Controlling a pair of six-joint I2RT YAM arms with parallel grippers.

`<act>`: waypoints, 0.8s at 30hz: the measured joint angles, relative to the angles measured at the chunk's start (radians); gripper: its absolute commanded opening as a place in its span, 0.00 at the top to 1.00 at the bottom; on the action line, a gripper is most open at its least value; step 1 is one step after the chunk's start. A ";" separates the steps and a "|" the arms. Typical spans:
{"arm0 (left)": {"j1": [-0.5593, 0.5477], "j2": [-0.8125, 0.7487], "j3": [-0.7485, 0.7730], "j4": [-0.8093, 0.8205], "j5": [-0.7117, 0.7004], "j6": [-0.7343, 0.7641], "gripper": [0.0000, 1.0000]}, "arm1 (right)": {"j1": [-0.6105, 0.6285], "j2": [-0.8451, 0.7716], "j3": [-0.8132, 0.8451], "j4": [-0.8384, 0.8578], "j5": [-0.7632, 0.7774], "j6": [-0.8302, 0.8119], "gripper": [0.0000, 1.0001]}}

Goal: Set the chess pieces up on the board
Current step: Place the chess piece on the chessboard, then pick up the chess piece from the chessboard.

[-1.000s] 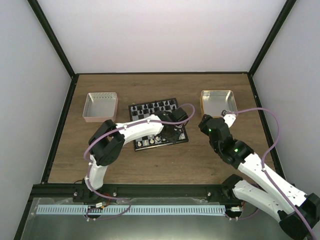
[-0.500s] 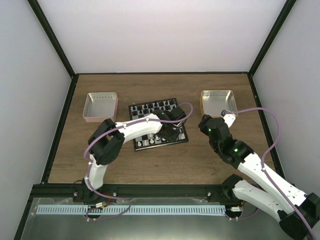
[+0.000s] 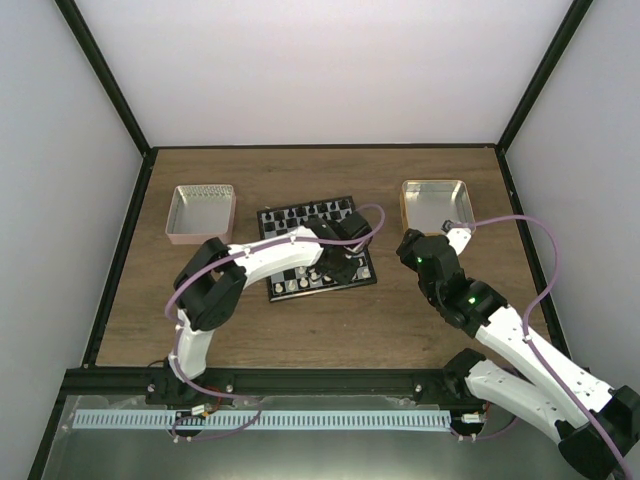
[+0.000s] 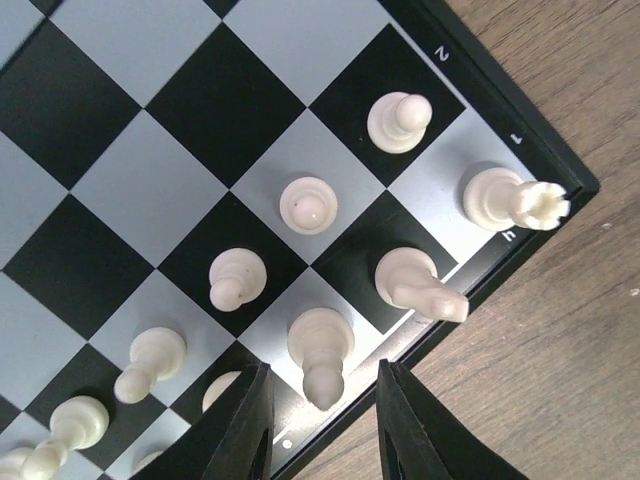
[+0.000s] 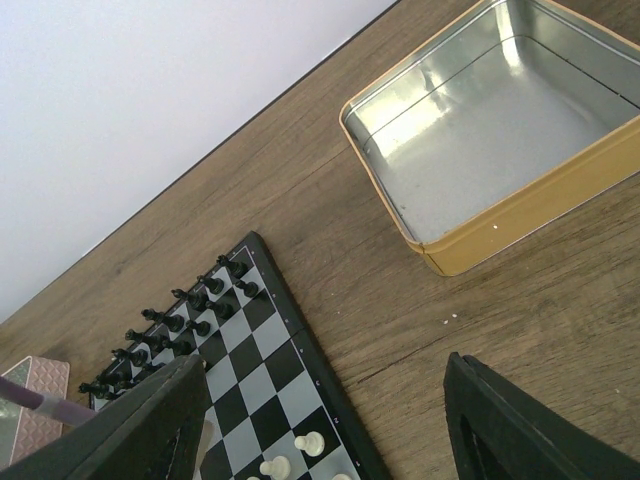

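The board [image 3: 300, 225] lies mid-table, black pieces along its far rows. In the left wrist view the board [image 4: 120, 150] carries several cream-white chess pieces: a bishop [image 4: 322, 352], a knight [image 4: 415, 284], a rook [image 4: 510, 198] and pawns [image 4: 398, 121] on the near corner squares. My left gripper [image 4: 322, 425] is open, its fingers either side of the bishop and not touching it; it also shows over the board's right end [image 3: 345, 262]. My right gripper [image 5: 320, 430] is open and empty above bare wood, between the board [image 5: 250, 355] and the gold tray [image 5: 520, 220].
A pink tray [image 3: 203, 213] stands at the back left, a gold tray [image 3: 437, 205] at the back right. The left arm reaches across the board's near side. Black pieces [image 5: 170, 330] line the far edge.
My left gripper has drawn back slightly toward the far left over the board's right end. The right arm has not moved.
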 measured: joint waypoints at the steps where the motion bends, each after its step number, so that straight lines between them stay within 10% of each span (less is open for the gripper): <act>1: 0.001 -0.006 0.000 -0.002 0.000 0.000 0.69 | 0.000 0.000 0.000 0.000 0.000 0.000 0.33; 24: 0.259 -0.174 -0.110 0.057 -0.011 -0.056 0.56 | 0.000 -0.005 -0.020 0.006 -0.011 0.000 0.33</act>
